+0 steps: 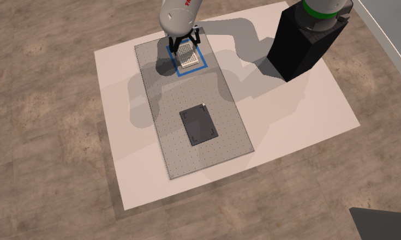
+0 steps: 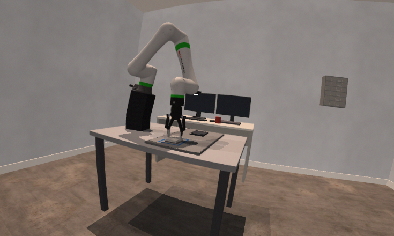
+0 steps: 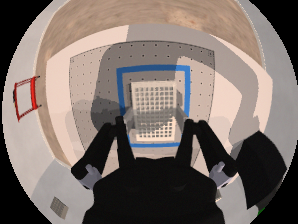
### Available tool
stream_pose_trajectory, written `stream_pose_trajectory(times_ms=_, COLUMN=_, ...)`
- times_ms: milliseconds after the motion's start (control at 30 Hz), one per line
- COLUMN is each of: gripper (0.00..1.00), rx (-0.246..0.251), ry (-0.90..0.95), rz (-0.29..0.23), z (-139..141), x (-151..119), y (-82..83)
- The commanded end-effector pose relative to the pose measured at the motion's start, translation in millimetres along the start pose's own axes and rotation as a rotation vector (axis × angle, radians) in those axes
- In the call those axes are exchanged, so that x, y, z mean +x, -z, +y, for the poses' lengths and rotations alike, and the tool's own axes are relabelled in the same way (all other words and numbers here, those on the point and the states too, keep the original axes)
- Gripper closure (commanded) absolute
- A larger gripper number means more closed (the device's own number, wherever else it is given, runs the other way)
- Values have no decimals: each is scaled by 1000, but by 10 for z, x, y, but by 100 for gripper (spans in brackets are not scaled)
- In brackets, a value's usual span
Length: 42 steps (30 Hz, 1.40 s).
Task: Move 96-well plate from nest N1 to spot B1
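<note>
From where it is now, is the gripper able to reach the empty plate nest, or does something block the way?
Probably yes. The gripper is shut on the 96-well plate inside the blue outline; the deck between it and the dark nest carries nothing.
</note>
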<state>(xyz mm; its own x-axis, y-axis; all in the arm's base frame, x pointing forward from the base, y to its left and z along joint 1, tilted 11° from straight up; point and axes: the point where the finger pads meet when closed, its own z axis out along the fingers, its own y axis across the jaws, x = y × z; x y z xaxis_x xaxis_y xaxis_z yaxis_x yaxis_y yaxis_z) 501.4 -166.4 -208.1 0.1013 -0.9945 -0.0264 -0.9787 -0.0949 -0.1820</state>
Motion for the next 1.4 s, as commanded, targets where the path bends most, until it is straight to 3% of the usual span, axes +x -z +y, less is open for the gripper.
stream_pose_trajectory(times_ms=0, gripper=100, rx=0, ry=0, rz=0, z=-1, x=1, y=-3)
stream_pose_trajectory(times_ms=1100, gripper=100, rx=0, ry=0, rz=0, z=-1, x=1, y=-52)
stream_pose_trajectory(times_ms=1133, gripper=0, rx=0, ry=0, rz=0, z=-1, x=1, y=-53)
stream_pose_trajectory(times_ms=1367, gripper=0, rx=0, ry=0, rz=0, z=-1, x=1, y=-53)
